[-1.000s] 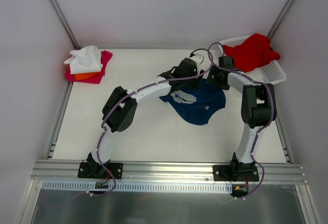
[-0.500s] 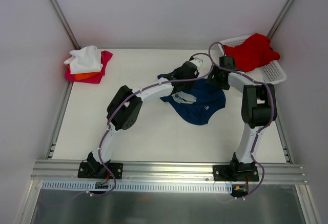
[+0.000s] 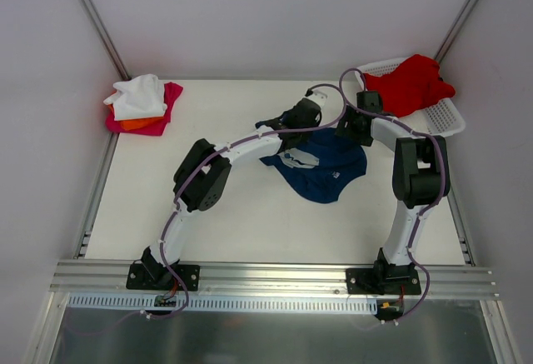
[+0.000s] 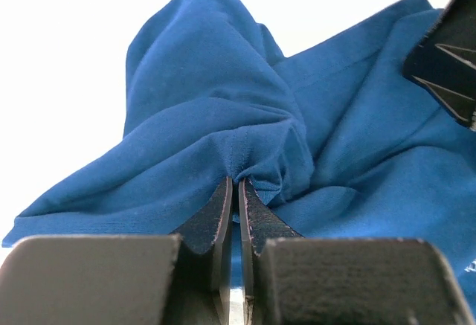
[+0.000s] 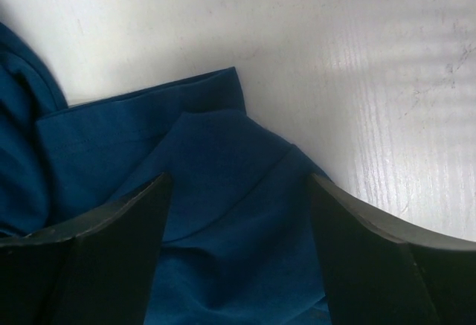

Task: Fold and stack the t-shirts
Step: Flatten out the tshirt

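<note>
A navy blue t-shirt (image 3: 326,174) lies crumpled at the middle of the table, its white print facing up. My left gripper (image 3: 293,122) is at the shirt's far left edge. In the left wrist view it (image 4: 238,181) is shut on a pinched ridge of the navy cloth (image 4: 208,94). My right gripper (image 3: 348,128) hovers over the shirt's far right part. In the right wrist view it (image 5: 238,180) stands open, with a navy corner (image 5: 216,146) below and between its fingers, untouched. One right finger (image 4: 446,57) shows in the left wrist view.
A stack of white, orange and magenta t-shirts (image 3: 141,104) sits at the back left corner. A red t-shirt (image 3: 410,83) lies in the white basket (image 3: 445,118) at the back right. Bare white table (image 3: 233,222) lies in front of the navy shirt.
My left gripper has shut on a fold of the navy t-shirt, and has shifted slightly down and left. The right gripper has stayed open and nearly still.
</note>
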